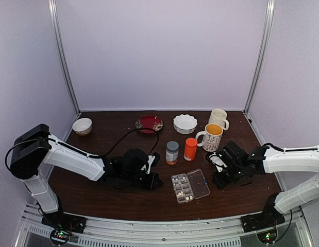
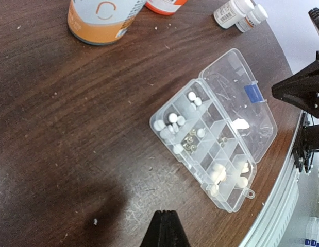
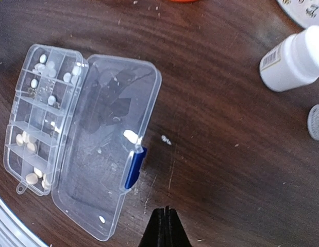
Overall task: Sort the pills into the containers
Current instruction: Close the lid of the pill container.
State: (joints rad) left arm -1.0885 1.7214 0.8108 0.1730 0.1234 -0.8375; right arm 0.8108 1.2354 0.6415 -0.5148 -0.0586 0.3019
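Both tools are closed with nothing between the fingers: the left tool [image 2: 163, 218] hangs just short of the pill box [image 2: 211, 134], and the right tool [image 3: 166, 218] hangs near the box's open lid [image 3: 105, 144]. The box lies flat on the worktop [image 2: 71, 128] in front of the two arms. Most of the pills [image 2: 172, 119] sit in the compartments [image 3: 40, 118], crowded toward the two ends.

The pale spot on the lid near the blue latch [image 3: 133, 167] is only glare, and I judge a pill in the compartments to be the piece to deal with. I would open the right tool only a little and come straight down over the pill. I would close gently, since a smooth pill could skid. The left tool could brace the box's rim.
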